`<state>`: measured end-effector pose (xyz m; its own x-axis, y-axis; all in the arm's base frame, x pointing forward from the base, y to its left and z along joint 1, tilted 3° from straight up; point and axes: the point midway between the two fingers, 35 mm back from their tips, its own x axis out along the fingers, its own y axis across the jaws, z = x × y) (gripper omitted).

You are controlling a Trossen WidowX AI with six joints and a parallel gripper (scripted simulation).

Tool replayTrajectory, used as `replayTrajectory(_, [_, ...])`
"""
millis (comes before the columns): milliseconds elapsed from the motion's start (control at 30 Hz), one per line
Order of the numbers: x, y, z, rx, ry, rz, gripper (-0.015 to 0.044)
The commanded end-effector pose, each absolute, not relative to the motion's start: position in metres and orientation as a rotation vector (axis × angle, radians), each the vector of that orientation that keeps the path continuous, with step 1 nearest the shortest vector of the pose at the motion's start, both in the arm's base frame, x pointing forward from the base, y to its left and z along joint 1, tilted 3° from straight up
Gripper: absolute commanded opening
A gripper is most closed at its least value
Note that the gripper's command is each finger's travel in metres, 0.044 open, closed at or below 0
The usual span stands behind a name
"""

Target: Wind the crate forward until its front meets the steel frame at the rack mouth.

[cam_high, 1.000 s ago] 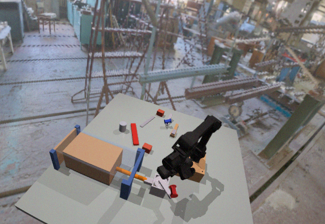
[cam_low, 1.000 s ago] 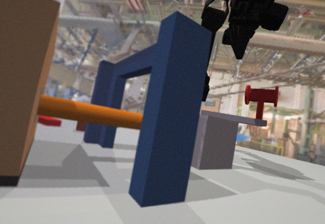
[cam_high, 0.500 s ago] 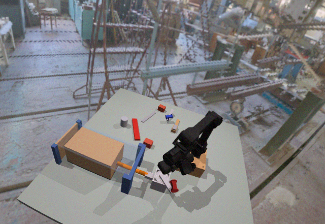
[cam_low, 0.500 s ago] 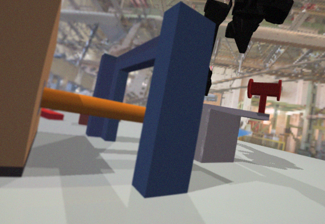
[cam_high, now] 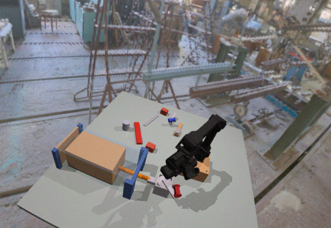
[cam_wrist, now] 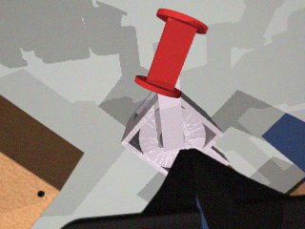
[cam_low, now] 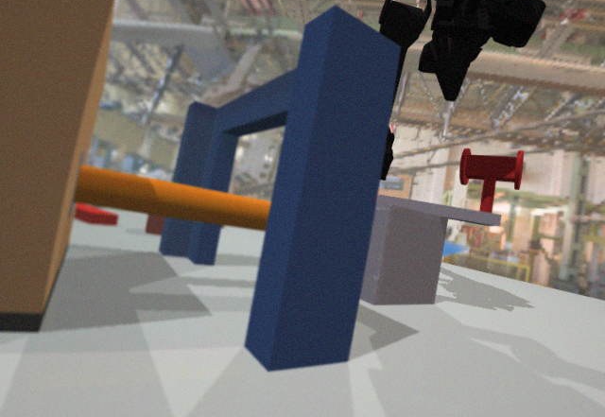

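Note:
The crate [cam_high: 96, 150] [cam_low: 48, 133] sits flat in the clear-panelled cubby. Its front stands apart from the blue frame [cam_high: 135, 170] [cam_low: 322, 182] [cam_wrist: 292, 138] at the mouth. An orange rod-like strap [cam_high: 131, 171] [cam_low: 176, 199] runs from the crate through the frame towards the grey winch [cam_high: 160, 191] [cam_low: 410, 256] [cam_wrist: 191, 129]. The handle lies level across the winch top, its red grip [cam_high: 177, 191] [cam_low: 491, 168] [cam_wrist: 172, 54] sideways on a short post at the outer end. The key and hole are hidden. My gripper [cam_high: 167, 177] [cam_low: 450, 98] [cam_wrist: 187, 156] is shut and empty, above the winch and clear of the handle.
A wooden block [cam_high: 204, 169] [cam_wrist: 29, 138] stands beside the winch, behind the arm. Further back are a red bar [cam_high: 137, 133], a grey cylinder [cam_high: 125, 125], a flat grey bar [cam_high: 151, 120], a blue-gripped tool [cam_high: 171, 120], a wooden piece [cam_high: 178, 129] and red blocks [cam_high: 164, 111].

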<state>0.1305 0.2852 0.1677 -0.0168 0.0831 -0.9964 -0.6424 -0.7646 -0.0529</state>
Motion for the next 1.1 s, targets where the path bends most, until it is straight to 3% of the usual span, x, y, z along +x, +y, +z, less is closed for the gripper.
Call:
replayTrajectory(0, [0.131, 0.285, 0.167, -1.753, 0.585, 1.83, 0.0])
replayTrajectory(200, [0.131, 0.285, 0.167, -1.753, 0.585, 1.83, 0.0])
replayTrajectory(467, [0.094, 0.317, 0.154, -1.455, 0.903, 1.561, 0.021])
replayTrajectory(767, [0.092, 0.318, 0.154, -1.446, 0.911, 1.553, 0.044])
replayTrajectory(1067, [0.093, 0.321, 0.143, -1.445, 0.912, 1.552, 0.044])
